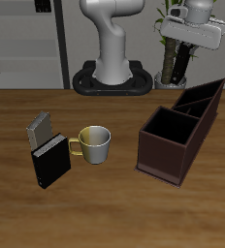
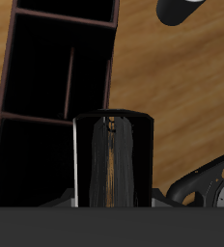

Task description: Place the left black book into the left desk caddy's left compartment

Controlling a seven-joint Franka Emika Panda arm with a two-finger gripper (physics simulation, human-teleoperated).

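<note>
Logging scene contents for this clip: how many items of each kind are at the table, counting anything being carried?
Books: 3 (grey book, thicker black book, left black book, carried)
Mugs: 1 (mug)
Caddies: 1 (left desk caddy)
Total: 5

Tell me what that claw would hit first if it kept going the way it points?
Probably the left desk caddy: the claw points down at it, holding the left black book, which would arrive first. Depth unclear.

Wooden table (image 1: pixel 105 208), grey shelving (image 1: pixel 27 44) behind
</note>
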